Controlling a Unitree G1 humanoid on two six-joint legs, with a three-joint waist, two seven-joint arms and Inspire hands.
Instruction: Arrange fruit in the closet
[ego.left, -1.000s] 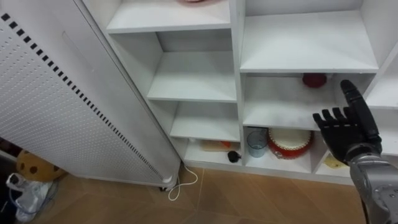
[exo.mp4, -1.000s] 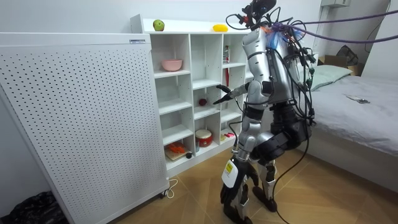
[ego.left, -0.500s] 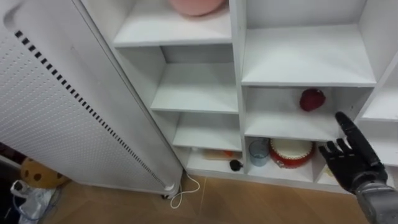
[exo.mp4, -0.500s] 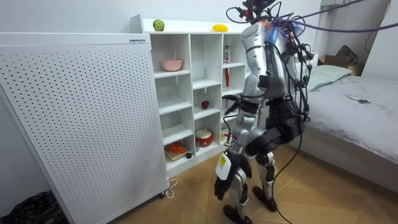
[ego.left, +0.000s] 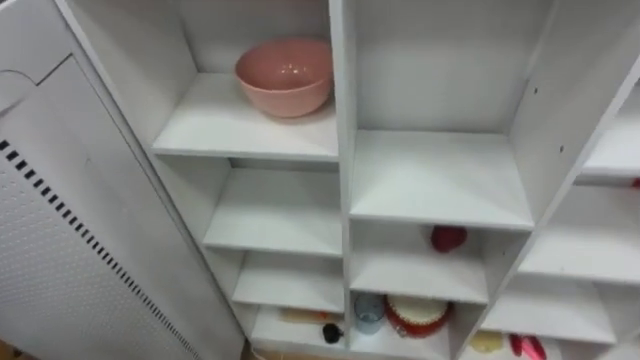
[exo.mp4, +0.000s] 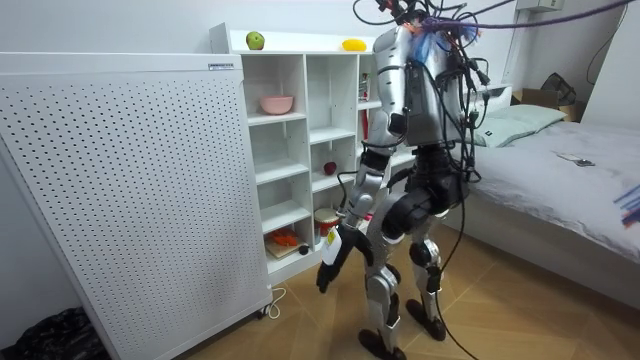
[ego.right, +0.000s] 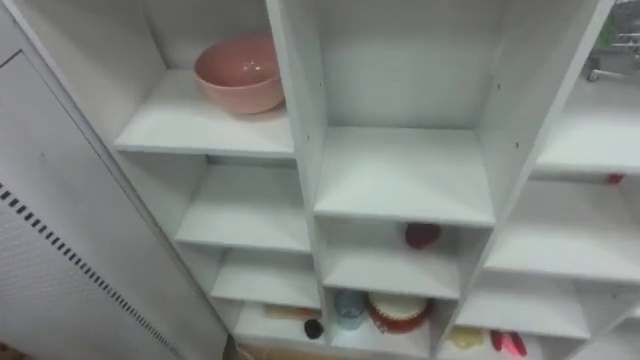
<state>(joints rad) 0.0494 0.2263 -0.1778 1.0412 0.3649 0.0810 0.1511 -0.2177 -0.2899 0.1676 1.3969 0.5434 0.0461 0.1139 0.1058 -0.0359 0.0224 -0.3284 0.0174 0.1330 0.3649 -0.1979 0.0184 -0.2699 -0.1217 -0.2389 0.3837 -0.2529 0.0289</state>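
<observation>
Fruit lies in three places. One round red apple (ego.left: 448, 237) sits at the back of a shelf in the middle column of the white open-fronted closet (ego.left: 340, 150), right of centre and low in the left eye view. Which way its stem points cannot be made out. In the room view a round green apple (exo.mp4: 255, 40) and an oval yellow fruit (exo.mp4: 352, 44) rest well apart on the closet's top, in the upper middle of the frame. The yellow one's long axis runs left to right along the top. The robot stands facing the closet with knees bent. Its left arm hangs in front of its thighs, elbow slightly bent. The left hand (exo.mp4: 328, 272) points at the floor just below centre frame, fingers loose and straight, holding and touching nothing. A pink round bowl (ego.left: 285, 75) stands on the left column's upper shelf.
</observation>
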